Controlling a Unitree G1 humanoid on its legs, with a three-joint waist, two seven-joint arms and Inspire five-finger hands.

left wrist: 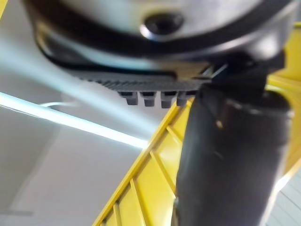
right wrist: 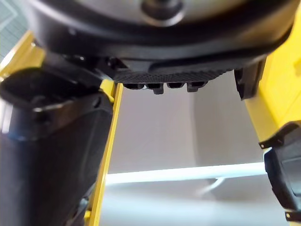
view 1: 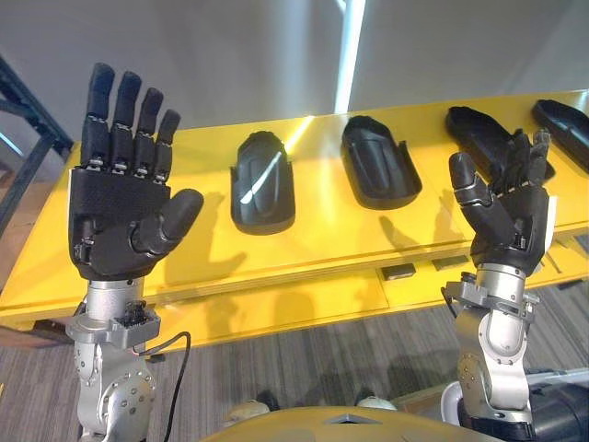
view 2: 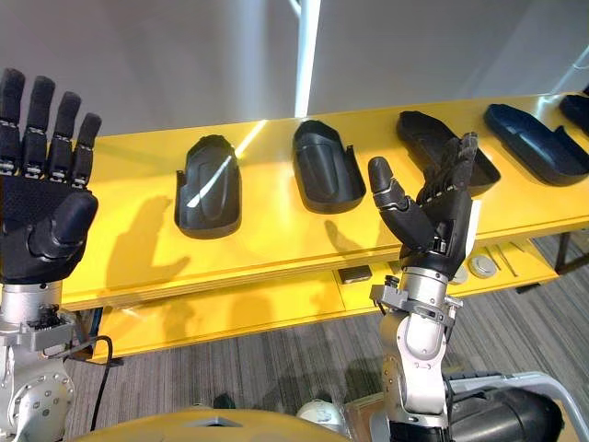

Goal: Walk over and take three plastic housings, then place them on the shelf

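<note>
The left hand (view 1: 120, 221) and right hand (view 1: 502, 216) are hovering wide open, holding nothing. The plastic housings (view 1: 262, 184) are lying in a row toward the yellow table's (view 1: 322, 241) far edge, so a flat, hasty reach is risking shoving one off.

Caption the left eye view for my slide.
Left hand and right hand raised open before black housings on yellow table.

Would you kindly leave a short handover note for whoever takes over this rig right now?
Left hand: open, raised, empty.
Right hand: open, raised, empty.
Black plastic housings: lying in a row on the yellow table, untouched.
Done: robot stands at the table.
Left: all three picks and placements.
</note>
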